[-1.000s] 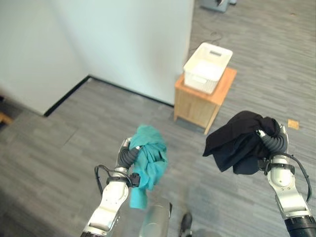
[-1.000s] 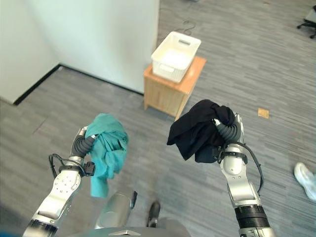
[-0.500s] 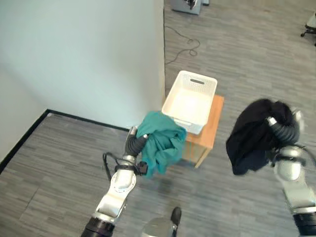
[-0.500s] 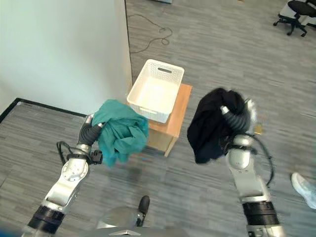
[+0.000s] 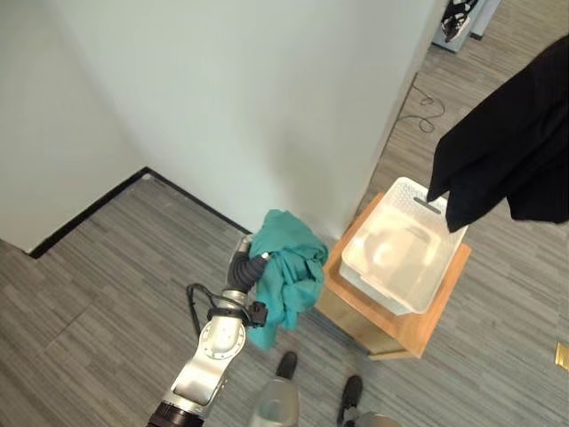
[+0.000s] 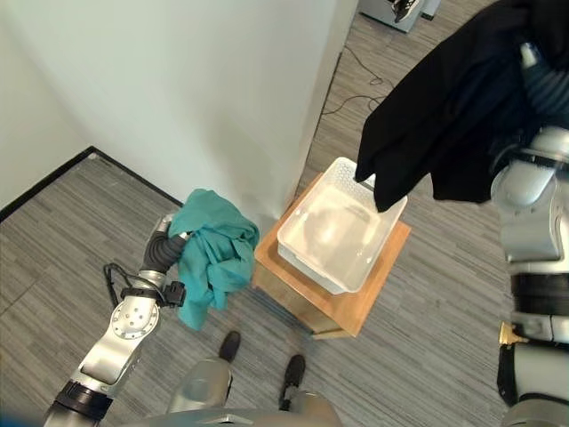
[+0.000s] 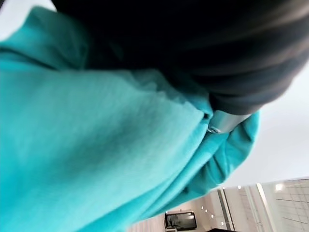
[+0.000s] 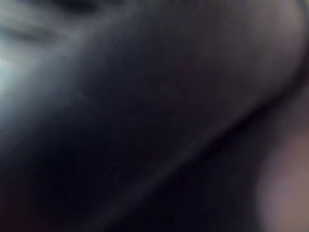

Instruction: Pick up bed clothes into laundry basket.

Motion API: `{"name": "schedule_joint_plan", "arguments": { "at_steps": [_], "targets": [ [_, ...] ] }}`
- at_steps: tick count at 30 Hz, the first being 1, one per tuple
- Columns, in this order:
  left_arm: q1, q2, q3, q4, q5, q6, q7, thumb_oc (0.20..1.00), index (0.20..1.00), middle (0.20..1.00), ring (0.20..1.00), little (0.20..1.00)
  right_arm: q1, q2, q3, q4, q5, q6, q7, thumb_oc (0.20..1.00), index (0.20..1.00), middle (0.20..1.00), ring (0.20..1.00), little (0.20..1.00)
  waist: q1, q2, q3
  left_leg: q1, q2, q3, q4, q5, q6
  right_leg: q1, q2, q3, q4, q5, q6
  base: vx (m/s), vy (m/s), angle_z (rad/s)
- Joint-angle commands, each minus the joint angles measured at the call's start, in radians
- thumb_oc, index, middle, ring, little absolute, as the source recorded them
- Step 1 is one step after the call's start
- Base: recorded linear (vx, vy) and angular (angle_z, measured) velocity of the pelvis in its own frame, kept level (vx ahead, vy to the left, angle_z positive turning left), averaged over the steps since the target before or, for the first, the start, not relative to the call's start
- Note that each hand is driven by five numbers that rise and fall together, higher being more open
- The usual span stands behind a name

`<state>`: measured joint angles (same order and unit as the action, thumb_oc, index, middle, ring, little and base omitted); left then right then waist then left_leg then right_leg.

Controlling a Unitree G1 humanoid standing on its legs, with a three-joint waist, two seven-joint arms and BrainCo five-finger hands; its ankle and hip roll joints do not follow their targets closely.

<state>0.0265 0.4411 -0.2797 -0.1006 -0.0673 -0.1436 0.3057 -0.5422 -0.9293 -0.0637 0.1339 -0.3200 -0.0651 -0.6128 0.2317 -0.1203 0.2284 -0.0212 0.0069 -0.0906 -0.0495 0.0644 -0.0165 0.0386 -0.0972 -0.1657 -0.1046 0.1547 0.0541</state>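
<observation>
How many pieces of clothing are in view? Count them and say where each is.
2. The teal garment is bunched in the left hand, beside the wooden stand. The black garment hangs from the raised right hand, over the white basket.

The open-topped white plastic laundry basket (image 6: 342, 236) sits on a low wooden stand (image 6: 378, 294), hard against the white wall corner (image 6: 342, 53); grey floor lies open around.

The black garment (image 6: 462, 116) hides some of the right hand's fingers; the teal garment (image 5: 286, 267) hides some of the left hand's.
</observation>
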Motion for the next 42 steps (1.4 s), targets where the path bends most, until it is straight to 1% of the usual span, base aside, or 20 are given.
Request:
{"name": "schedule_joint_plan", "arguments": {
  "at_steps": [1,6,7,9,11,16,21,22,26,28,30,31,36,37,38,39,40,41,42],
  "targets": [
    [-0.015,-0.016,-0.015,-0.056,-0.026,-0.088,0.005,0.2,0.2,0.2,0.2,0.2,-0.056,-0.095,0.072,0.034,0.069,-0.019,0.054,0.2,0.2,0.2,0.2,0.2,0.004,0.039,-0.106,0.076,-0.001,-0.052,-0.038,-0.11,-0.004,0.09,-0.01,-0.084,0.064,-0.19,0.084,0.04,-0.079,-0.09],
    [0.011,-0.016,0.002,-0.052,-0.046,-0.09,0.006,0.2,0.2,0.2,0.2,0.2,-0.067,-0.062,0.137,0.102,0.05,-0.006,0.089,0.2,0.2,0.2,0.2,0.2,0.012,0.045,-0.102,0.067,0.002,-0.073,-0.038,-0.103,-0.018,0.108,-0.003,-0.112,0.039,-0.194,0.077,0.02,-0.054,0.06],
    [0.017,-0.02,0.004,-0.048,-0.052,-0.088,0.006,0.2,0.2,0.2,0.2,0.2,-0.052,-0.043,0.147,0.115,0.035,0.0,0.098,0.2,0.2,0.2,0.2,0.2,0.017,0.048,-0.098,0.063,0.004,-0.078,-0.038,-0.099,-0.021,0.11,-0.001,-0.118,0.036,-0.197,0.076,0.02,-0.04,0.1],
    [0.028,-0.024,0.01,-0.048,-0.058,-0.089,0.006,0.2,0.2,0.2,0.2,0.2,-0.024,-0.018,0.148,0.124,0.009,0.011,0.105,0.2,0.2,0.2,0.2,0.2,0.022,0.054,-0.097,0.055,0.005,-0.09,-0.038,-0.094,-0.028,0.114,0.001,-0.133,0.034,-0.202,0.071,0.03,-0.034,0.13],
    [0.037,-0.029,0.013,-0.05,-0.064,-0.085,0.004,0.2,0.2,0.2,0.2,0.2,0.045,0.038,0.123,0.123,-0.022,0.025,0.11,0.2,0.2,0.2,0.2,0.2,0.028,0.061,-0.095,0.043,0.003,-0.113,-0.038,-0.089,-0.038,0.125,0.003,-0.163,0.026,-0.21,0.067,0.05,-0.043,0.27],
    [0.038,-0.031,0.011,-0.051,-0.074,-0.083,-0.002,0.2,0.2,0.2,0.2,0.2,0.086,0.083,0.112,0.132,-0.031,0.03,0.112,0.2,0.2,0.2,0.2,0.2,0.035,0.068,-0.093,0.031,-0.001,-0.138,-0.038,-0.081,-0.042,0.133,0.004,-0.19,0.02,-0.217,0.064,0.03,-0.02,0.29],
    [0.033,-0.039,0.012,-0.041,-0.092,-0.076,-0.008,0.2,0.2,0.2,0.2,0.2,0.086,0.153,0.173,0.109,-0.054,0.028,0.153,0.2,0.2,0.2,0.2,0.2,0.052,0.073,-0.083,0.012,-0.003,-0.155,-0.038,-0.068,-0.047,0.126,0.007,-0.203,0.017,-0.228,0.058,0.01,-0.004,0.03],
    [0.033,-0.039,0.013,-0.041,-0.093,-0.076,-0.009,0.2,0.2,0.2,0.2,0.2,0.085,0.154,0.174,0.11,-0.054,0.028,0.153,0.2,0.2,0.2,0.2,0.2,0.05,0.072,-0.084,0.011,-0.003,-0.156,-0.038,-0.068,-0.047,0.126,0.007,-0.203,0.017,-0.228,0.058,0.01,0.01,0.03],
    [0.027,-0.039,0.009,-0.039,-0.101,-0.081,-0.009,0.2,0.2,0.2,0.2,0.2,0.072,0.174,0.216,0.16,-0.072,0.038,0.16,0.2,0.2,0.2,0.2,0.2,0.069,0.074,-0.074,-0.011,-0.01,-0.178,-0.038,-0.057,-0.052,0.121,0.008,-0.226,0.017,-0.234,0.057,0.01,0.008,0.13],
    [0.031,-0.039,0.009,-0.034,-0.11,-0.081,-0.008,0.2,0.2,0.2,0.2,0.2,0.08,0.193,0.233,0.231,-0.071,0.05,0.157,0.2,0.2,0.2,0.2,0.2,0.079,0.075,-0.065,-0.029,-0.016,-0.195,-0.038,-0.049,-0.055,0.115,0.008,-0.248,0.017,-0.235,0.056,0.01,0.004,0.2],
    [0.032,-0.038,0.007,-0.032,-0.112,-0.083,-0.01,0.2,0.2,0.2,0.2,0.2,0.088,0.198,0.24,0.266,-0.071,0.051,0.16,0.2,0.2,0.2,0.2,0.2,0.08,0.074,-0.063,-0.037,-0.017,-0.202,-0.038,-0.047,-0.056,0.113,0.008,-0.256,0.017,-0.237,0.055,0.01,-0.004,0.32],
    [0.036,-0.037,0.004,-0.032,-0.118,-0.086,-0.018,0.2,0.2,0.2,0.2,0.2,0.103,0.195,0.248,0.319,-0.074,0.059,0.169,0.2,0.2,0.2,0.2,0.2,0.09,0.073,-0.056,-0.044,-0.02,-0.209,-0.038,-0.045,-0.059,0.111,0.008,-0.268,0.017,-0.239,0.054,0.01,-0.005,0.18],
    [0.047,-0.032,-0.002,-0.039,-0.128,-0.088,-0.029,0.2,0.2,0.2,0.2,0.2,0.111,0.174,0.249,0.427,-0.062,0.075,0.172,0.2,0.2,0.2,0.2,0.2,0.098,0.071,-0.046,-0.057,-0.021,-0.217,-0.038,-0.046,-0.066,0.106,0.01,-0.283,0.017,-0.249,0.052,0.0,-0.016,0.17],
    [0.043,-0.034,-0.002,-0.032,-0.132,-0.086,-0.029,0.2,0.2,0.2,0.2,0.2,0.111,0.163,0.239,0.448,-0.048,0.08,0.17,1.0,1.0,1.0,1.0,1.0,0.094,0.072,-0.046,-0.059,-0.023,-0.217,-0.038,-0.046,-0.066,0.106,0.009,-0.283,0.017,-0.252,0.051,0.0,0.0,0.0],
    [0.039,-0.035,-0.001,-0.029,-0.131,-0.084,-0.027,0.2,0.2,0.2,0.2,0.2,0.113,0.16,0.233,0.447,-0.046,0.08,0.169,1.0,1.0,1.0,1.0,1.0,0.089,0.073,-0.048,-0.063,-0.025,-0.217,-0.038,-0.04,-0.064,0.104,0.006,-0.286,0.017,-0.247,0.053,0.0,0.0,0.0],
    [0.04,-0.035,0.0,-0.028,-0.131,-0.084,-0.026,0.2,0.2,0.2,0.2,0.2,0.114,0.161,0.233,0.446,-0.046,0.081,0.169,1.0,1.0,1.0,1.0,1.0,0.09,0.073,-0.047,-0.059,-0.023,-0.216,-0.038,-0.046,-0.066,0.107,0.008,-0.284,0.017,-0.252,0.052,0.0,0.0,0.0],
    [0.037,-0.037,0.003,-0.026,-0.131,-0.083,-0.024,0.2,0.2,0.2,0.2,0.2,0.121,0.16,0.225,0.436,-0.045,0.081,0.17,0.918,0.918,0.918,0.918,0.918,0.087,0.073,-0.048,-0.057,-0.023,-0.213,-0.038,-0.048,-0.065,0.109,0.007,-0.282,0.017,-0.253,0.052,0.0,0.0,0.0],
    [0.034,-0.04,0.008,-0.024,-0.129,-0.08,-0.021,0.2,0.2,0.2,0.2,0.2,0.139,0.16,0.209,0.414,-0.048,0.081,0.168,1.0,1.0,1.0,1.0,1.0,0.08,0.075,-0.051,-0.054,-0.024,-0.211,-0.038,-0.049,-0.063,0.112,0.006,-0.279,0.017,-0.253,0.053,0.0,0.0,0.0],
    [0.029,-0.043,0.01,-0.023,-0.128,-0.078,-0.018,0.2,0.2,0.2,0.2,0.2,0.155,0.162,0.194,0.396,-0.049,0.082,0.166,1.0,1.0,1.0,1.0,1.0,0.074,0.078,-0.053,-0.054,-0.025,-0.21,-0.038,-0.044,-0.061,0.111,0.003,-0.28,0.017,-0.249,0.055,0.03,0.009,-0.03]
  ]
}}
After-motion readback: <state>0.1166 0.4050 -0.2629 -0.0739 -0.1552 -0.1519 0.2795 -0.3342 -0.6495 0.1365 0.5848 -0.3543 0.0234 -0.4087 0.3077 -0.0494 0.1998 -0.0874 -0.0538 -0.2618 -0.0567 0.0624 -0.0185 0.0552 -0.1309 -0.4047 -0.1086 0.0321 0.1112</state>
